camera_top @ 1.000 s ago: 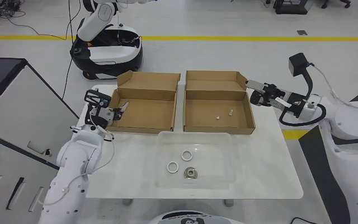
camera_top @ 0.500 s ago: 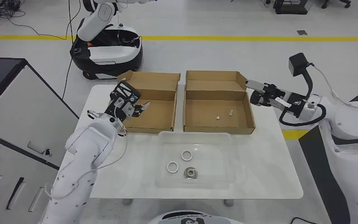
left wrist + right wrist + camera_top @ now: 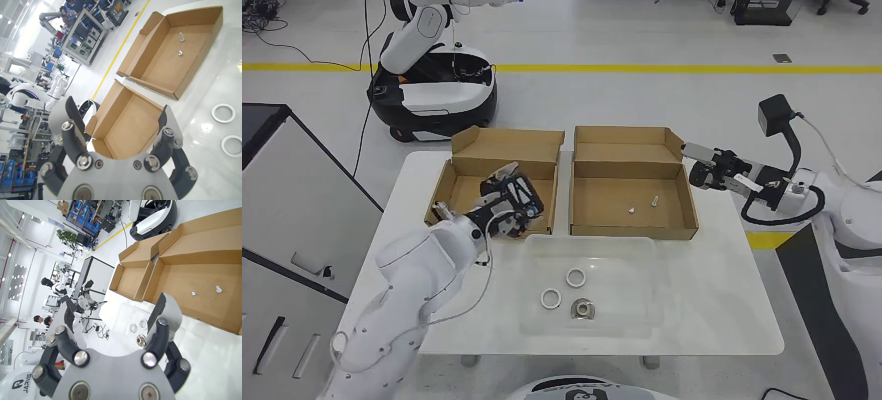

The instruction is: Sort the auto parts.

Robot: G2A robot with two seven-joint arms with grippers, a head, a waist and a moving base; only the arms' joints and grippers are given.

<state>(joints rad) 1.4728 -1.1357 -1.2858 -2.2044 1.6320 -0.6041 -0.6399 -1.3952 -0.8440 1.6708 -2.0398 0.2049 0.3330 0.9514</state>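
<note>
Cardboard box [image 3: 504,150] is sitting directly under the released, empty left gripper [image 3: 514,188], whose descent toward the rings [image 3: 568,278] could catch its wall.

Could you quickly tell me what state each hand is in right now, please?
Left hand: open, holding nothing.
Right hand: open, holding nothing.

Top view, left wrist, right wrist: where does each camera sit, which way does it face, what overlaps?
Top view: above the arms, looking down on the table; both arms show.
Left wrist view: behind the open left gripper, facing across the empty box toward the second box.
Right wrist view: behind the open right gripper, facing the tray and both boxes.
Shared: all three show the two bolts in that box and two rings.
</note>
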